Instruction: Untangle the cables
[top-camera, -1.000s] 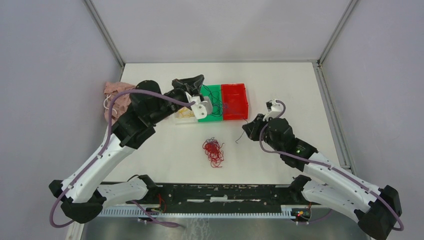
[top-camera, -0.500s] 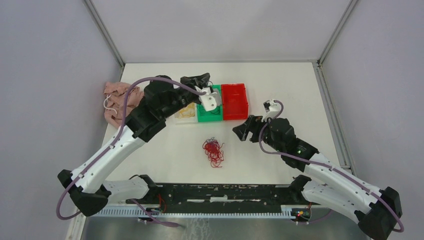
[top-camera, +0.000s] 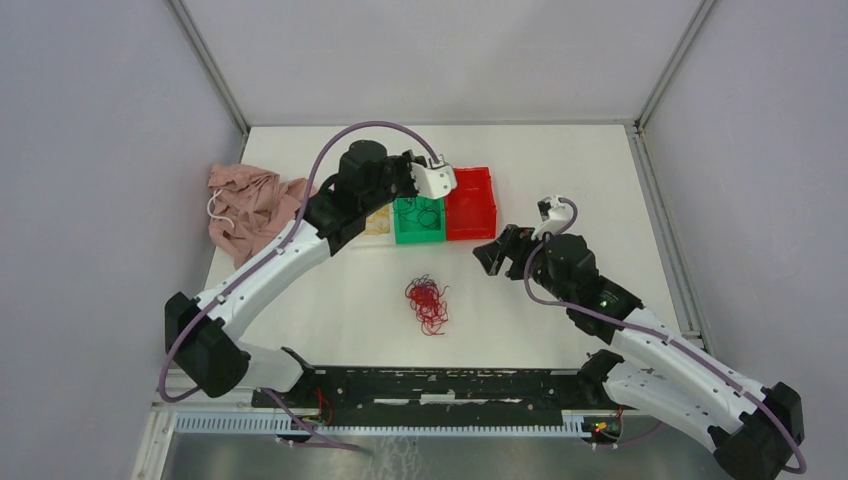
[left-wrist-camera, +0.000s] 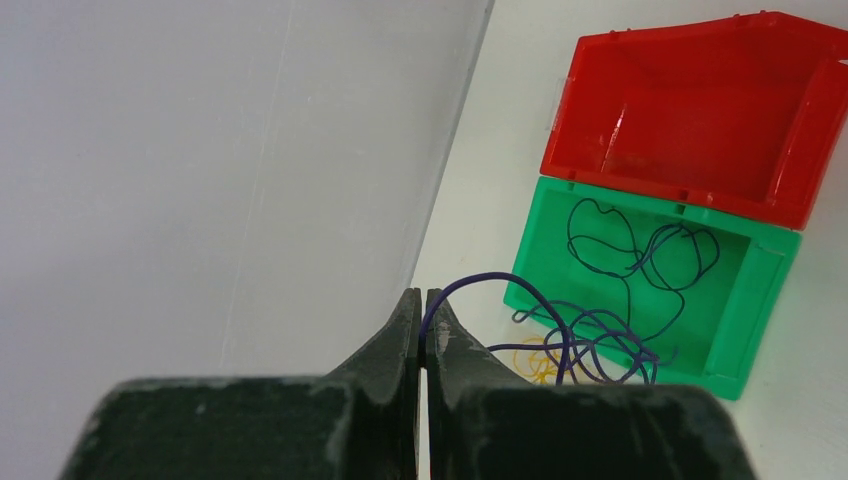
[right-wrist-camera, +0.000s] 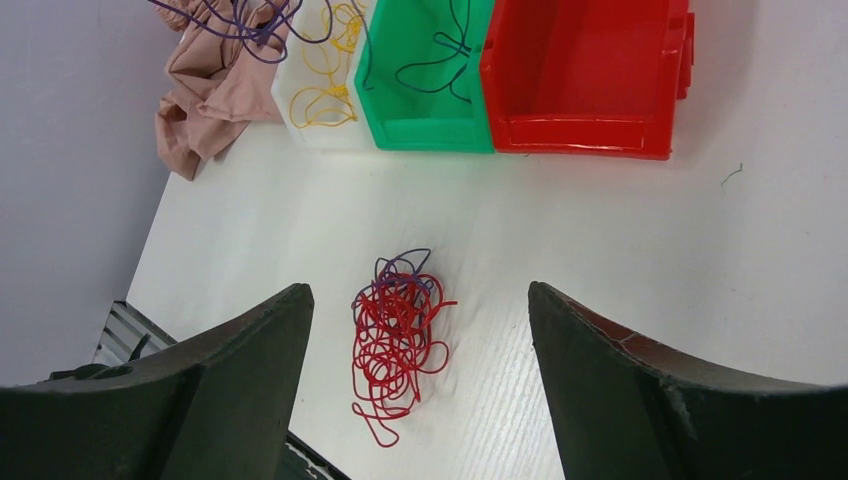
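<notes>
A tangle of red cables (top-camera: 427, 303) with a few purple strands lies on the white table (top-camera: 560, 170), in front of the bins. In the right wrist view the red tangle (right-wrist-camera: 397, 335) sits below and between the fingers of my right gripper (right-wrist-camera: 418, 290), which hangs open above it, touching nothing. My left gripper (left-wrist-camera: 422, 300) is shut on a thin purple cable (left-wrist-camera: 500, 280), held up over the bins. That cable's loops trail down by the green bin's left rim. Dark cables (left-wrist-camera: 640, 250) lie inside the green bin (left-wrist-camera: 762, 300). Yellow cables (right-wrist-camera: 325, 75) lie in a clear bin.
The red bin (top-camera: 470, 232) stands right of the green bin (top-camera: 420, 238) with no cable showing in it; the clear bin (top-camera: 372, 240) stands on the left. A pink cloth (top-camera: 245, 205) is bunched at the table's left edge. Grey walls enclose the table.
The left arm has come down lower, still holding the purple cable over the bins. The right gripper has opened wide.
</notes>
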